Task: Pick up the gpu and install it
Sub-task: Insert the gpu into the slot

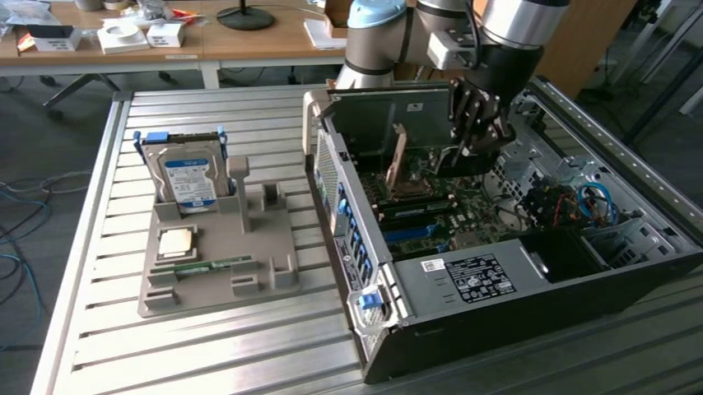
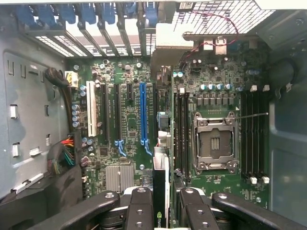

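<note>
Nearest in the exterior view, a case [image 1: 516,337] lies open on a slatted metal surface [image 1: 99,329]. A black-and-white label [image 1: 472,277] sits on a box inside its near end; the print is too small to read. On the exterior view's left, well apart from the case, a grey tray [image 1: 220,247] holds a square chip [image 1: 176,243] and a green memory stick [image 1: 203,266]. Behind them a hard drive [image 1: 189,177] stands upright with a blue-and-white label, its text unreadable.

Farther in, the pincer [image 1: 475,144] reaches down into the case. In the wrist view the pincer [image 2: 165,191] is clamped on the gpu [image 2: 161,163], which is seen edge-on between the two black fingers [image 2: 140,208]. A small green mark on the card near the fingers is the NVIDIA logo. The gpu hangs over the green board [image 2: 127,120], between the blue slot [image 2: 143,115] and the open silver socket [image 2: 214,143]. I cannot tell whether it sits in a slot.

Farthest back stands a wooden desk [image 1: 253,41].
</note>
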Tool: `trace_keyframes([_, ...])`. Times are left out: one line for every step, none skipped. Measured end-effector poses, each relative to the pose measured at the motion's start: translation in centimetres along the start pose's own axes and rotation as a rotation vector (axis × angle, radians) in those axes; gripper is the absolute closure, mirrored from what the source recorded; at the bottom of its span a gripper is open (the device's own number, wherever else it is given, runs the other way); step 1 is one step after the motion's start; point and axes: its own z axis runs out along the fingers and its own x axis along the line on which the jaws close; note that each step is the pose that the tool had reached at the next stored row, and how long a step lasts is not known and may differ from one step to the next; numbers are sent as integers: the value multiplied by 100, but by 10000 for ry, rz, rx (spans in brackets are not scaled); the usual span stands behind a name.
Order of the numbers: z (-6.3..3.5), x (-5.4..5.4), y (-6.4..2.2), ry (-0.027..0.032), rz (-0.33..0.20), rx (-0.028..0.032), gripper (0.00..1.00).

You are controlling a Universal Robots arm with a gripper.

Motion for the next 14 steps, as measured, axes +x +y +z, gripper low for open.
trace_keyframes([6,0,0,0,0,0,74])
trace_keyframes([12,0,0,0,0,0,74])
trace_keyframes([17,0,0,0,0,0,74])
trace_keyframes([24,0,-1,-1,0,0,74])
trace_keyframes([31,0,-1,-1,0,0,74])
trace_keyframes([39,1,-1,0,0,0,74])
trace_keyframes([49,1,-1,0,0,0,74])
trace_keyframes([60,1,-1,0,0,0,74])
trace_keyframes([72,1,-2,0,0,0,74])
trace_keyframes([84,1,-2,0,0,0,74])
trace_keyframes([98,2,-2,1,0,0,74])
trace_keyframes([111,2,-2,1,0,0,74])
trace_keyframes([125,2,-3,0,1,1,74])
trace_keyframes([138,2,-3,0,0,0,74])
